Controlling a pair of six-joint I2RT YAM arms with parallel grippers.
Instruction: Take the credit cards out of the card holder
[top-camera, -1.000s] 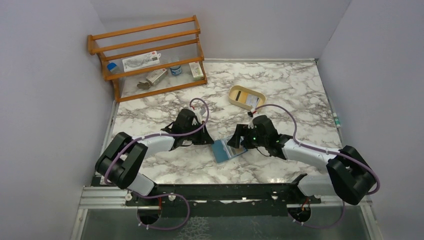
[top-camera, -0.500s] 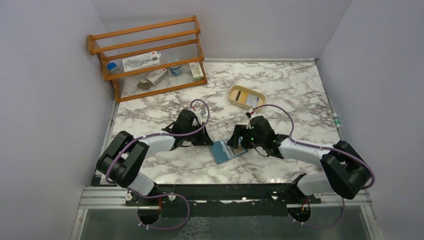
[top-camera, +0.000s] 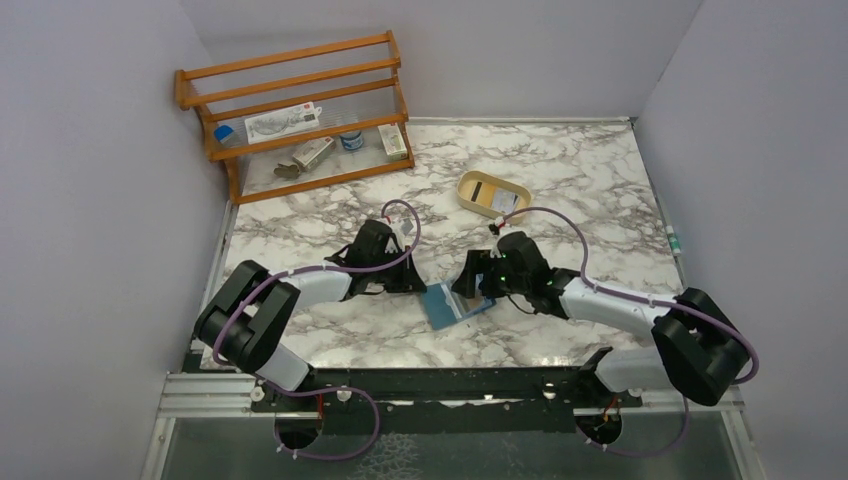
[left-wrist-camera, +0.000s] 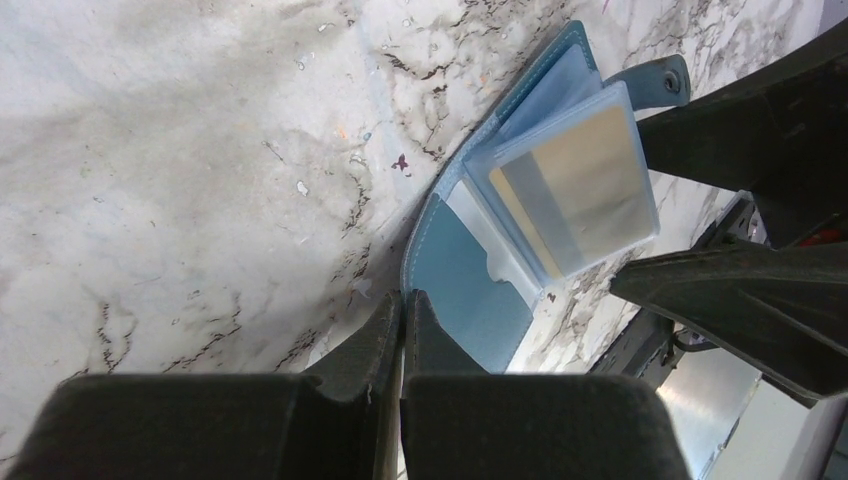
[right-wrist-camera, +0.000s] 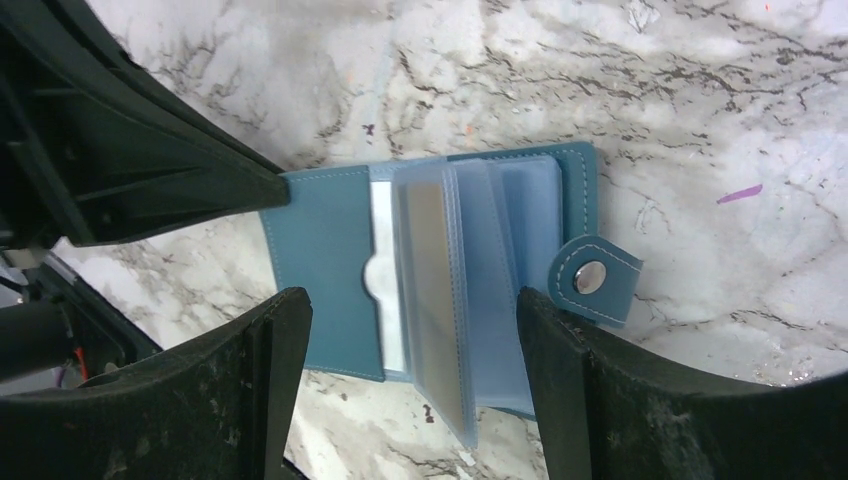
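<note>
While the closed left hand (left-wrist-camera: 402, 312) is gripping the edge of the unfolded card holder (right-wrist-camera: 320, 300) on the counter (top-camera: 560, 170), the right hand (right-wrist-camera: 405, 300), spread wide, is straddling it, needing next to pinch out the credit cards (right-wrist-camera: 430, 260).

Teal-blue folding card holder (right-wrist-camera: 325, 270): leather-like, matt, stitched.
Clear card sleeves (right-wrist-camera: 505, 240): glossy plastic.
Marble-patterned surface (right-wrist-camera: 700, 80): smooth, faint sheen.

Colours noted: card holder (right-wrist-camera: 320, 265) teal-blue, pale stitching; table (top-camera: 590, 170) white marble, grey-brown veining; rack (top-camera: 290, 57) orange wood; tray (top-camera: 465, 192) tan.
</note>
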